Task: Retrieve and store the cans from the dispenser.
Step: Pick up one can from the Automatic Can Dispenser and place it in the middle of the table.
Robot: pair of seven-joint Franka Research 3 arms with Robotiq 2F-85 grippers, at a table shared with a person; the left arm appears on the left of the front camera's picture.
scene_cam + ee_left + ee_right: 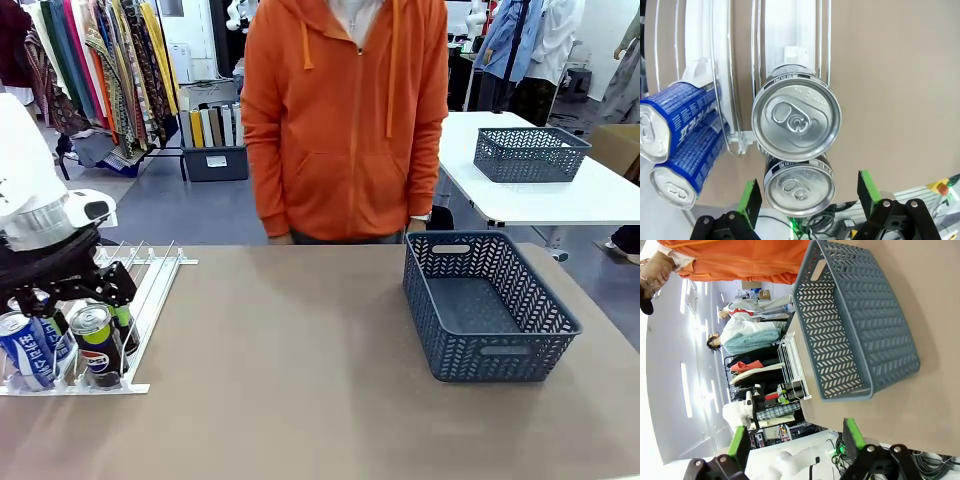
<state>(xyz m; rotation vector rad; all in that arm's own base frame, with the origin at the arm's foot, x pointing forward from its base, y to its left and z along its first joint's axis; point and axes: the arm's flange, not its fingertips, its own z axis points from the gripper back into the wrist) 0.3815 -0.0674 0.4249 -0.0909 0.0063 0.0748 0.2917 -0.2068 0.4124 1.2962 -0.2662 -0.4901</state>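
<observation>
While holding the left gripper (808, 195), fully open and empty, over a black can (799, 189), shows nothing stored yet: leaves two black and two blue cans (677, 120) in the dispenser (795, 30), the grey mesh basket (495, 365) bare, the right gripper (796, 437) open, empty.

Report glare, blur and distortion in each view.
Front view: sharp, evenly lit, basket crisp. Left wrist view: wide-angle lens bows the dispenser rails; mild sheen on the nearest can top. Right wrist view: rolled sideways, far background washed out.
</observation>
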